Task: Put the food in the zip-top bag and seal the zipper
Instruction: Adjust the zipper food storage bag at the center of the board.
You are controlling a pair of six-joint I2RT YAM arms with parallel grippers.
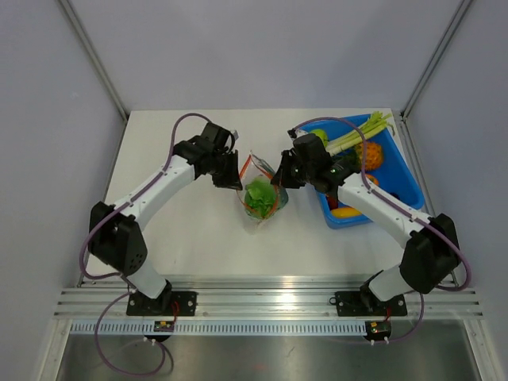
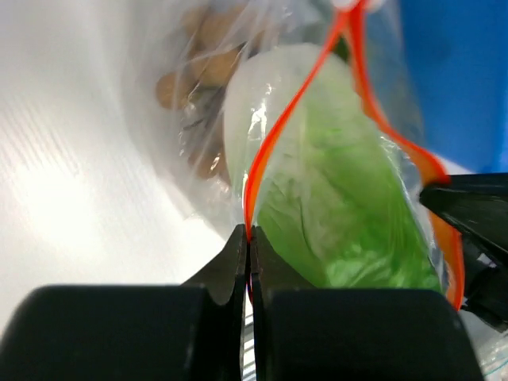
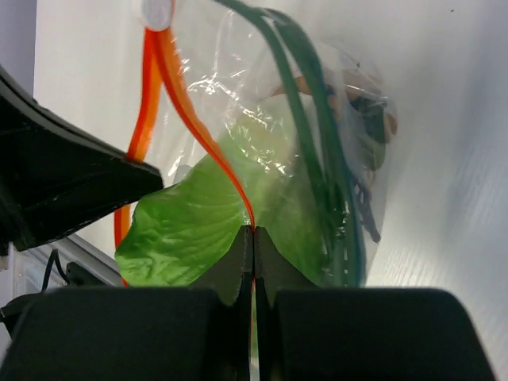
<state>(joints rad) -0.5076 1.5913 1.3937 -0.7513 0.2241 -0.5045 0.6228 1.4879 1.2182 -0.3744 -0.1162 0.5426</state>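
**Bag mouth pinched on both sides; zipper not sealed**

The table (image 1: pixel 182 230) carries a blue bin (image 1: pixel 349 221), which lies just outside the right fingers (image 3: pixel 253 238), on their side away from the bag. The bin holds food not yet bagged: green onions (image 1: pixel 361 135), an orange piece (image 1: pixel 370 155) and further pieces partly hidden by the right arm.

The zip-top bag (image 1: pixel 262 214) sits between the two sets of fingers and sags below them. It holds a cabbage (image 2: pixel 333 222) directly ahead of both sets, with a cluster of brown balls (image 2: pixel 198 87) deeper in.

The left fingers (image 2: pixel 248 242) are clenched on one strip of the zipper (image 2: pixel 275 136), and the right fingers are clenched on the opposite strip. The zipper's long axis therefore runs across the line from one set to the other, with neither arm nearer. The pinch points hold the two strips apart, so the mouth gapes.

Assessment: the seal is not made. With both sets of fingers occupied, neither is free to fetch food from the bin.
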